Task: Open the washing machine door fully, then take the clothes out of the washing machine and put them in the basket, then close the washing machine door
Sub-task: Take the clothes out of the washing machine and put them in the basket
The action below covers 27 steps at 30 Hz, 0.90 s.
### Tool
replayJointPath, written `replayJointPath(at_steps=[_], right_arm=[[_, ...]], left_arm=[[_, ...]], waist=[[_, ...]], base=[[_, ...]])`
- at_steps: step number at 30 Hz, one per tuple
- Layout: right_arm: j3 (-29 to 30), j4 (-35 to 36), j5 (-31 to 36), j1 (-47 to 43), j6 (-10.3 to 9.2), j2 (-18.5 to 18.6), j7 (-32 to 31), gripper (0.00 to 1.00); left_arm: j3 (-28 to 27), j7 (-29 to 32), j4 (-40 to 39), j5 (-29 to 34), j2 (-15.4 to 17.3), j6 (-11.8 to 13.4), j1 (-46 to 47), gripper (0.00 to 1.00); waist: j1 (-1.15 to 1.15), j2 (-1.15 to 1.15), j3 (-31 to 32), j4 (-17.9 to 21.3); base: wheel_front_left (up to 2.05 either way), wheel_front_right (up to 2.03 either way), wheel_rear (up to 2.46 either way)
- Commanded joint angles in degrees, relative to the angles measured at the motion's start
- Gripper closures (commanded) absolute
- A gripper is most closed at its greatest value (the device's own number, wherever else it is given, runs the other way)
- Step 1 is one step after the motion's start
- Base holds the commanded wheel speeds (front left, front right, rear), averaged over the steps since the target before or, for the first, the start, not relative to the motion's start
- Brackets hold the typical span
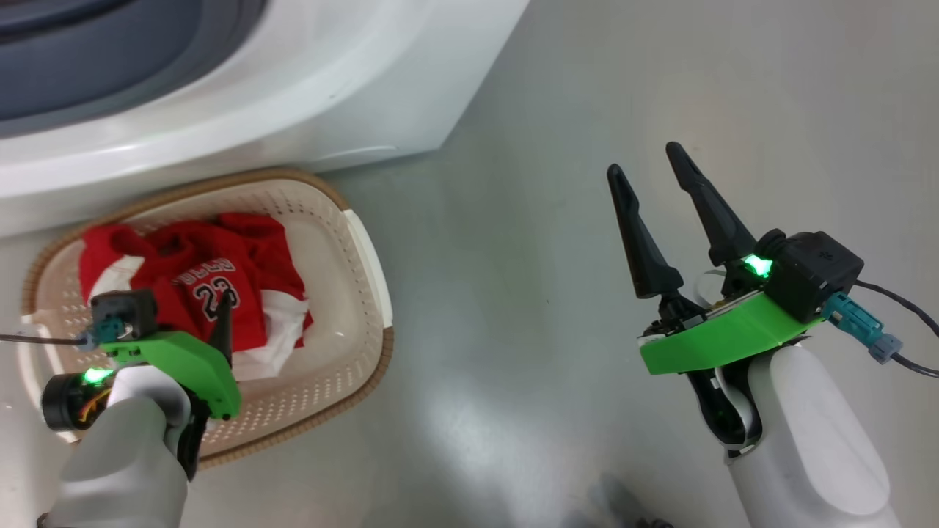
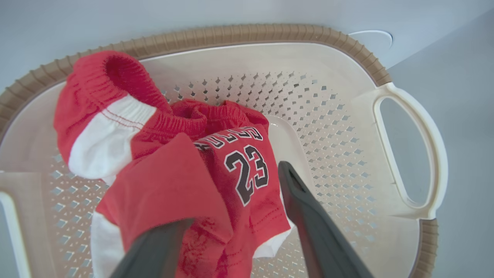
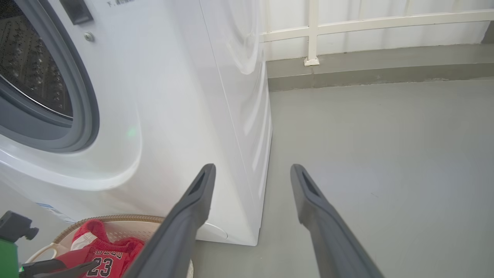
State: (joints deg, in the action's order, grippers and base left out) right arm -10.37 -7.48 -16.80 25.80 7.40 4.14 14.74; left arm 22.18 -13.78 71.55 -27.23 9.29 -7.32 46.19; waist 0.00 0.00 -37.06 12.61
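- Snag risk: a fold of the bright red jersey clothes with white trim and a black 23 [image 2: 173, 185] is lying against one finger [image 2: 154, 247] of the left gripper [image 2: 236, 193]. If that arm is pulling straight up, the cloth could be riding out with it.
- The clothes are sitting inside the cream perforated plastic basket with the brown woven-look rim [image 1: 293, 176], bunched toward its 9 o'clock side in the head view. One red waistband is heaping up close to the rim there, so a small tug is probably enough to spill it.
- The basket is standing on the grey floor [image 1: 513, 293] at 6 o'clock of the big white front-loading washing machine [image 1: 293, 110], just beside its base. A wide swing risks knocking it.
- The perforated steel drum [image 3: 31, 58] is showing only in part, so I can't tell whether more is waiting inside. Closing up early is a risk.
- The left arm is reaching down into the basket from 7 o'clock, fingers spread wide, gripping nothing.
- The right gripper [image 1: 643, 158] is hovering over bare floor at 3 o'clock, fingers pointing to 11 o'clock, wide apart and empty.
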Motion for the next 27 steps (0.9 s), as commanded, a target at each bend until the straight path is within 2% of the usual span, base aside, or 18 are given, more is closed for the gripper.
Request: replayJointPath(at_steps=[1, 8, 14, 19, 27], right_arm=[[-0.84, 1.05, 0.36, -1.88, 0.09, 0.3, 0.26, 0.0], [-0.44, 0.53, 0.39, -3.24, 0.09, 1.45, 0.26, 0.0], [-0.28, 0.17, 0.47, -4.24, 0.09, 2.53, 0.26, 0.0], [0.12, -0.09, 0.45, -5.41, 0.09, 3.22, 0.26, 0.0], [0.8, -0.39, 0.41, -7.58, 0.09, 4.21, 0.26, 0.0]], left_arm=[[-0.66, -0.82, -0.83, -0.58, 1.83, -0.16, -1.81, 0.0], [0.49, -1.18, -4.75, -3.18, 2.54, -0.16, -3.85, 0.0], [-1.37, -1.2, -10.63, -3.26, 3.97, -0.16, -6.39, 0.0], [-4.67, -1.21, -15.26, -1.1, 4.6, -0.15, -8.64, 0.0], [-11.56, -1.21, -25.42, 4.52, 3.71, 0.1, -13.34, 0.0]], waist=[[0.0, 0.0, 1.6, -1.17], [0.0, 0.0, 5.35, -3.29], [0.0, 0.0, 8.61, -4.81], [0.0, 0.0, 11.43, -5.96], [0.0, 0.0, 15.53, -7.53]], base=[[0.0, 0.0, 0.0], [0.0, 0.0, 0.0], [0.0, 0.0, 0.0], [0.0, 0.0, 0.0], [0.0, 0.0, 0.0]])
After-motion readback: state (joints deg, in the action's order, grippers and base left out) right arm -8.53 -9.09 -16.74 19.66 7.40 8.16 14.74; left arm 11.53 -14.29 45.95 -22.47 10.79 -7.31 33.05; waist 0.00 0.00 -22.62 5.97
